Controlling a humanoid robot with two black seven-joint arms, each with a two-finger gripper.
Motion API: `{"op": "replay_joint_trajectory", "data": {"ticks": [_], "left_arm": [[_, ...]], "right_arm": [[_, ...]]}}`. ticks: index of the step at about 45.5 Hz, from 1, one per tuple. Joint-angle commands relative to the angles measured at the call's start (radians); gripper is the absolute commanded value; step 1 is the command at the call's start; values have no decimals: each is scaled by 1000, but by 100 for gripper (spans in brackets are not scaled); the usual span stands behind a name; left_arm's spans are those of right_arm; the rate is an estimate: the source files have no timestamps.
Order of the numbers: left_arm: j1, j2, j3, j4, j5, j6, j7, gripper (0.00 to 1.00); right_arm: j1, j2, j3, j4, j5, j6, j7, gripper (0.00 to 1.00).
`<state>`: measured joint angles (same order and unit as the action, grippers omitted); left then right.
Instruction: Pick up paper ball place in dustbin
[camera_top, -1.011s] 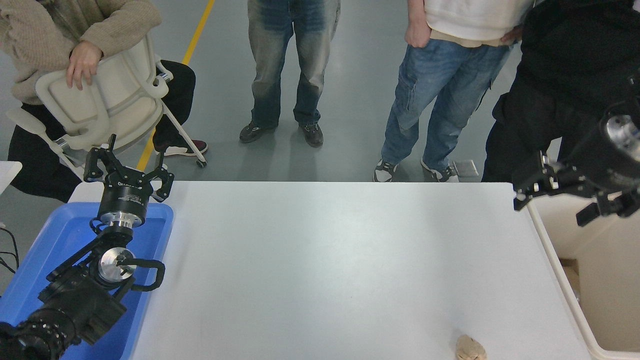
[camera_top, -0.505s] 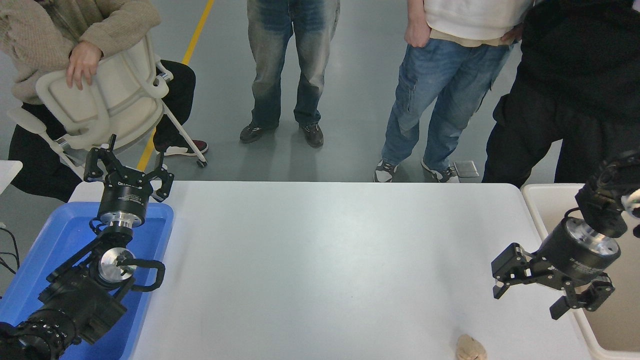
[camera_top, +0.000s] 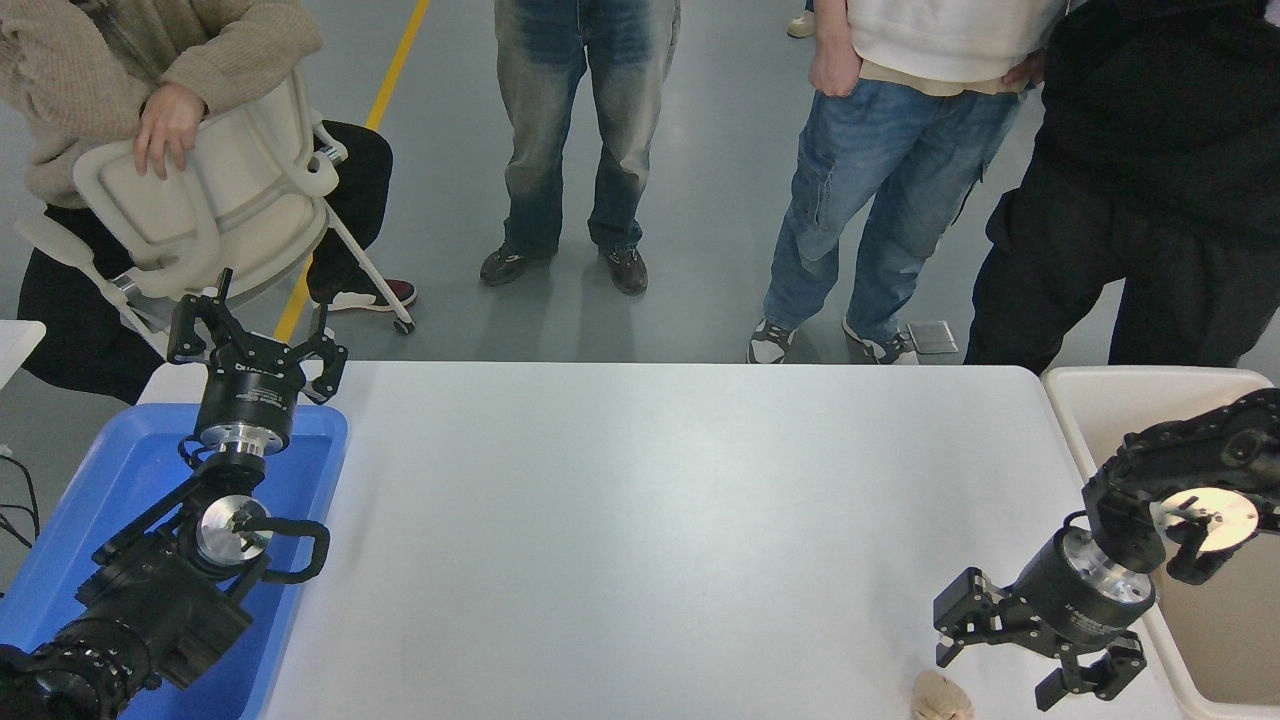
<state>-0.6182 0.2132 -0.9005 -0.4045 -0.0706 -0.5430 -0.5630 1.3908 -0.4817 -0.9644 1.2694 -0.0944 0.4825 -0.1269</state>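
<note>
The left gripper (camera_top: 255, 335) is parked with fingers spread above the blue tray (camera_top: 120, 470). The paper ball (camera_top: 940, 697) lies at the table's (camera_top: 640, 520) near edge — a glancing contact could knock it off. Just beside it, the right gripper (camera_top: 1035, 665) is held spread and empty, lowered and drawn nearer since half a second ago — the dustbin (camera_top: 1110, 385) stands rightmost.
</note>
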Motion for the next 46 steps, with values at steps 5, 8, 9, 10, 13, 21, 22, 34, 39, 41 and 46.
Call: {"op": "replay_joint_trajectory", "data": {"ticks": [5,8,9,10,13,21,22,34,39,41,46], "left_arm": [[0,0,-1,0,0,0,0,99],[0,0,-1,0,0,0,0,99],[0,0,-1,0,0,0,0,99],[2,0,-1,1,0,0,0,99],[0,0,0,0,0,0,0,99],[2,0,-1,1,0,0,0,99],[0,0,0,0,0,0,0,99],[0,0,-1,0,0,0,0,99],[0,0,-1,0,0,0,0,99],[0,0,-1,1,0,0,0,99],[2,0,-1,0,0,0,0,99]], "right_arm": [[-81,61,24,-15,-50,-108,0,100],[-81,61,38,-10,-45,-102,1,100],[-79,61,42,-7,-45,-101,0,100],[-81,63,46,-7,-45,-99,1,100],[-87,68,61,-7,-47,-99,1,100],[-133,95,79,-24,-56,-111,0,99],[-136,97,82,-28,-56,-111,0,98],[-164,110,84,-62,-120,-113,0,95],[-165,112,84,-62,-120,-113,0,95],[-165,114,84,-61,-119,-113,0,94],[-165,114,84,-61,-119,-114,0,77]]}}
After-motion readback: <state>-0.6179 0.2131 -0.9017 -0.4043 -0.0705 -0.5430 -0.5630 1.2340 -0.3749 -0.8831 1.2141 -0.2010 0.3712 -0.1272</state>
